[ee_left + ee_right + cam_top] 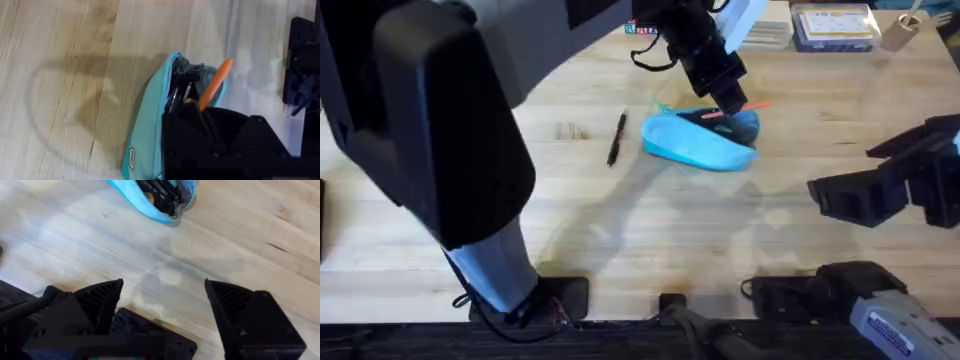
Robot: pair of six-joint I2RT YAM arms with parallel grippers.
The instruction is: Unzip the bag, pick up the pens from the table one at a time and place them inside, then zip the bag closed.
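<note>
The light blue bag (700, 145) lies unzipped past the middle of the table (650, 230), its dark inside showing. My left gripper (730, 100) hangs over its right end, shut on the orange pen (738, 109). In the left wrist view the orange pen (216, 84) slants out from the left gripper (199, 107) over the mouth of the bag (150, 120). The black pen (617, 137) lies on the wood left of the bag. My right gripper (865, 195) hovers open near the right edge, well apart from the bag (135, 200); nothing sits inside the right gripper (162, 297).
Clear plastic boxes (832, 25) and a small pale container (900, 30) stand at the back right. The left arm's upper links (430, 120) loom large over the left side. Bare wood stretches between the bag and the arm bases.
</note>
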